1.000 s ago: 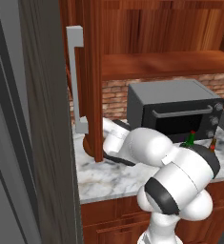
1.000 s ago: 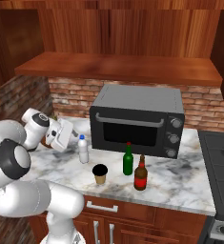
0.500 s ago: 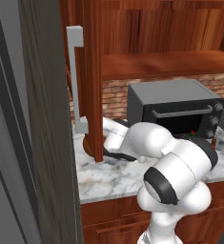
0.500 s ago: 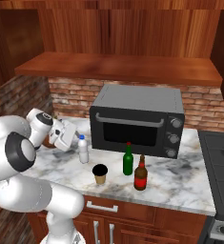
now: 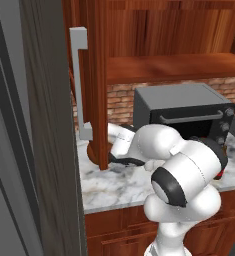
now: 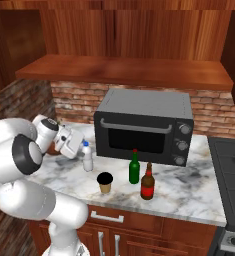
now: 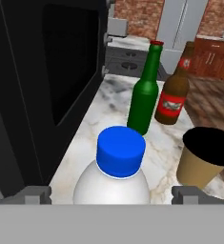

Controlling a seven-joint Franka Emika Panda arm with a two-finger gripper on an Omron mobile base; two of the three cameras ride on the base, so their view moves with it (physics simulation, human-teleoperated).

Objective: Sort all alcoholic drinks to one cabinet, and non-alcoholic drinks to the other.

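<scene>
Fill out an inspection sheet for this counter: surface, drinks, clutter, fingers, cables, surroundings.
Surface: marble counter, nothing spilled.
Job's things: white bottle with blue cap, coffee cup, green bottle and brown bottle, all upright on the counter, none in a cabinet.
Clutter: toaster oven behind the drinks, door shut.
Fingers: gripper open, one finger on each side of the white bottle, not closed on it.
Cables: nothing seen.
Surroundings: brick backsplash, wooden shelf, open cabinet door at left, stove at right.
</scene>
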